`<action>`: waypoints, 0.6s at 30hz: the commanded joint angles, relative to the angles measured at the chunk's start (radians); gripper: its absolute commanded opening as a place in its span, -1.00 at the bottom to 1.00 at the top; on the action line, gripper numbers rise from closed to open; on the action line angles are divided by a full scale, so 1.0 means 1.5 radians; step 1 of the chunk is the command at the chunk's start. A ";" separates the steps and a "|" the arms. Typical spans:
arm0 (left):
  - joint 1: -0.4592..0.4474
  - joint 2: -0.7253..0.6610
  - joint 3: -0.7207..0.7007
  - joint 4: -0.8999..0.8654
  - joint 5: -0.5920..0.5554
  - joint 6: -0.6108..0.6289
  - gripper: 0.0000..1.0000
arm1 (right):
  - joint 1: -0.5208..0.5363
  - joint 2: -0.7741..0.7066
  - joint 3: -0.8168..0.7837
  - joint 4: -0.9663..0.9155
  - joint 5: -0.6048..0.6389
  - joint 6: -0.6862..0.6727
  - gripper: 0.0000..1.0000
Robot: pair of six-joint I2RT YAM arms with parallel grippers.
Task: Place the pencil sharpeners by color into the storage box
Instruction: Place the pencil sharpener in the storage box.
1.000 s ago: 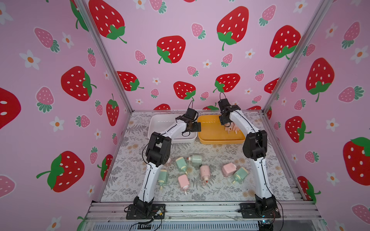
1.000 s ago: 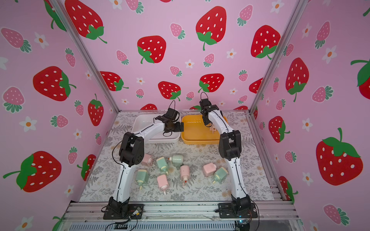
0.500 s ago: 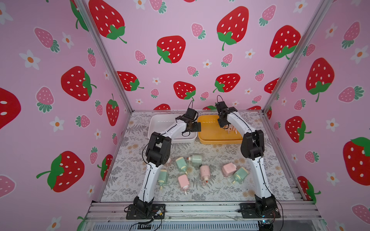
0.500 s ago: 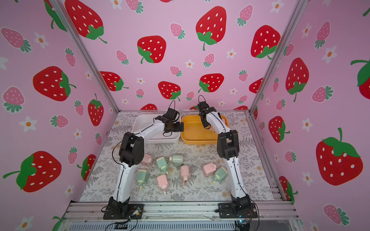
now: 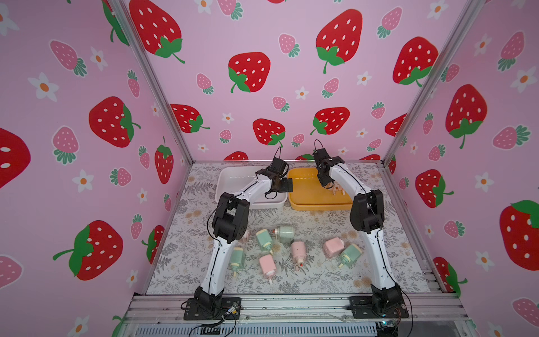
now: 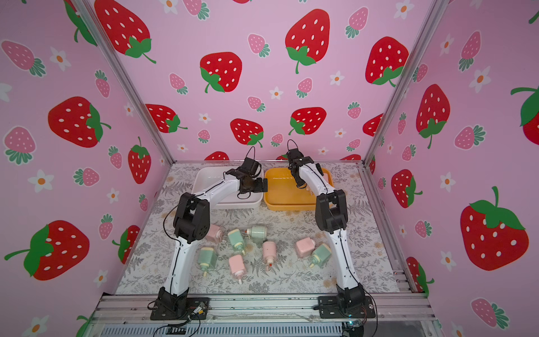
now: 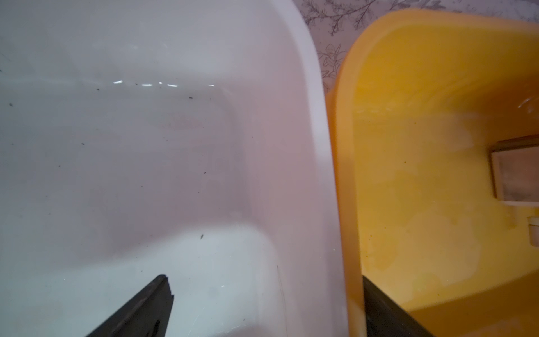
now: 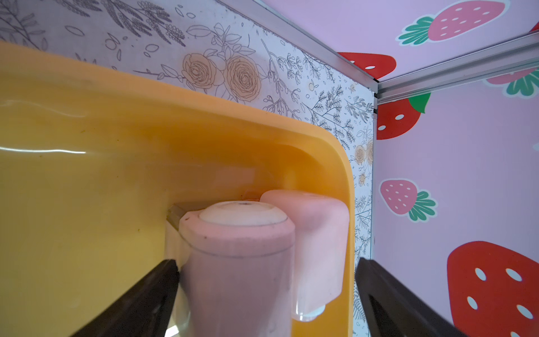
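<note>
Pencil sharpeners (image 6: 236, 265): eight lie loose on the worktop (image 5: 320, 280) between the two arms, four pink and four green. Two more pink ones sit in the yellow storage box.
White storage box (image 5: 230, 182): stands at the back left of the worktop, its right wall hard against the yellow one. The left wrist view shows a pale floor (image 7: 131, 146) flecked with dark specks.
Green sharpener by the left arm (image 5: 236, 258): lies on its side just beside the arm's lower link.
Half-hidden pink sharpener (image 6: 215, 232): sits behind the left elbow, which covers part of it.
Left hand (image 5: 282, 184): hovers over the seam between the two boxes, jaws spread wide and gripping nothing. In the left wrist view (image 7: 264, 283) one finger (image 7: 140, 309) is over the white box and the other over the yellow rim.
Middle group: the tilted green sharpener (image 5: 264, 239) and the rear green sharpener (image 5: 284, 232) lie near each other. The front pink sharpener (image 5: 267, 264) and the centre pink sharpener (image 5: 298, 251) lie nearer the rail.
Yellow storage box (image 5: 309, 204): stands at the back, right of the white one.
Right hand (image 5: 327, 184): is lowered into the yellow box with its jaws wide apart. In the right wrist view (image 8: 267, 262) both boxed sharpeners show between its fingers (image 8: 140, 303). Whether either finger touches one cannot be told.
Boxed pink pair (image 5: 337, 189): stand touching each other by the box's right wall, one (image 8: 318, 242) in a rounded corner.
Right pair: the pink sharpener by the right arm (image 5: 333, 246) touches the rightmost green sharpener (image 5: 350, 255), which lies just beside that arm.
</note>
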 commanded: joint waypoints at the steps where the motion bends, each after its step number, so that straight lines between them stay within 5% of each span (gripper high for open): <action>1: 0.008 -0.024 -0.005 -0.014 -0.003 -0.002 0.99 | 0.001 0.014 0.001 -0.004 0.009 -0.009 0.99; 18: 0.005 -0.062 -0.012 0.003 0.080 -0.006 0.99 | 0.008 -0.061 -0.047 0.028 -0.070 -0.012 0.99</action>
